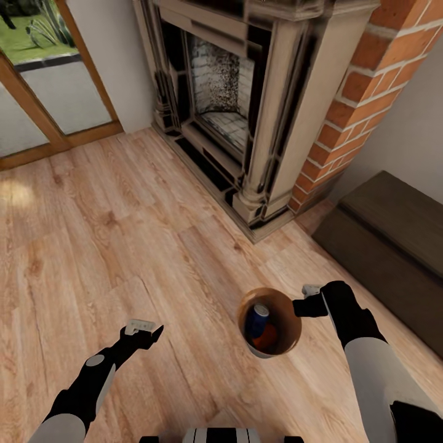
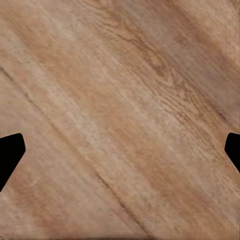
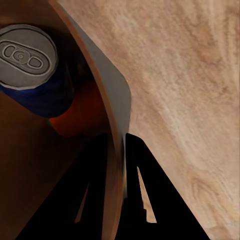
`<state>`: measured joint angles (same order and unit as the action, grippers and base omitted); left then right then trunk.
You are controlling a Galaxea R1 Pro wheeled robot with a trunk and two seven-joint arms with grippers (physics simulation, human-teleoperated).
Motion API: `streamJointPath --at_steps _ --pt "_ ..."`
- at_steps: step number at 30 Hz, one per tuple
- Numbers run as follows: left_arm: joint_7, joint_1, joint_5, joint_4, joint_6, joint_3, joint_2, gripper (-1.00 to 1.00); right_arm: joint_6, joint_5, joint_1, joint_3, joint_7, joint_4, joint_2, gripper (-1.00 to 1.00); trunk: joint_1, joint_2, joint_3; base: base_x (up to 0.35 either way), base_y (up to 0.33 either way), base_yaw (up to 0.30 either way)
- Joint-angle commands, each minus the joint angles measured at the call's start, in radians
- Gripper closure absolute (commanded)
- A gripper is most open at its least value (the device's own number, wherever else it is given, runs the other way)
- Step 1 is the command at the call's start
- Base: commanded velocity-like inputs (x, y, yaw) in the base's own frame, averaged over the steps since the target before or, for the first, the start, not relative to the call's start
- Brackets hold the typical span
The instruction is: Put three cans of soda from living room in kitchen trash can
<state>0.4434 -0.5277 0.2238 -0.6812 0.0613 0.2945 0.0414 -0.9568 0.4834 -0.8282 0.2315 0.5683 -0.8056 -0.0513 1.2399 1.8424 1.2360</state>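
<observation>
**In the living room, bin in hand, cans aboard**

On the pale wood-plank floor (image 1: 123, 246) before the red-brick fireplace with its pale stone surround (image 1: 258, 104), the robot appears to be in the carrying step: two cans are already in the bin, and the bin is lifted rather than standing.

At the left, the left gripper (image 1: 143, 333) hangs low at the end of a bent black arm, its fingers spread wide and holding nothing; the left wrist view looks straight at floorboards between them.

Further right, the small round tapered bin, copper-brown inside and paler outside (image 1: 271, 323), hangs above the floor. Inside stand the dark blue can with a silver top (image 1: 258, 319) and, beneath it, a bright orange can (image 1: 268, 338); a third can cannot be made out. The right gripper (image 1: 306, 306) pinches the bin's rim, one finger inside the wall and one outside, forearm reaching forward from the right.

At far right sits a long dark low cabinet (image 1: 394, 234).

The next move likely calls for driving to the third can with the bin kept level.
</observation>
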Motion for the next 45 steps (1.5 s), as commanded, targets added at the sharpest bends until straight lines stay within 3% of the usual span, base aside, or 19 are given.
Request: streamJointPath --at_steps 1,29,45 --pt "0.000 0.000 0.000 0.000 0.000 0.000 0.000 -1.00 -0.007 -0.020 0.000 0.000 0.005 0.000 0.000 1.00 0.000 0.000 -0.001 0.000 0.000 0.223" --pt "0.000 0.000 0.002 0.000 0.003 -0.008 0.000 -1.00 -0.007 -0.019 0.000 0.000 0.004 0.000 0.007 1.00 0.000 0.000 -0.025 0.007 0.000 0.223" --pt "0.000 0.000 0.002 0.000 0.012 -0.008 0.000 -1.00 -0.007 -0.018 0.000 0.002 0.004 0.000 0.007 1.00 0.000 0.000 -0.039 0.238 0.018 0.223"
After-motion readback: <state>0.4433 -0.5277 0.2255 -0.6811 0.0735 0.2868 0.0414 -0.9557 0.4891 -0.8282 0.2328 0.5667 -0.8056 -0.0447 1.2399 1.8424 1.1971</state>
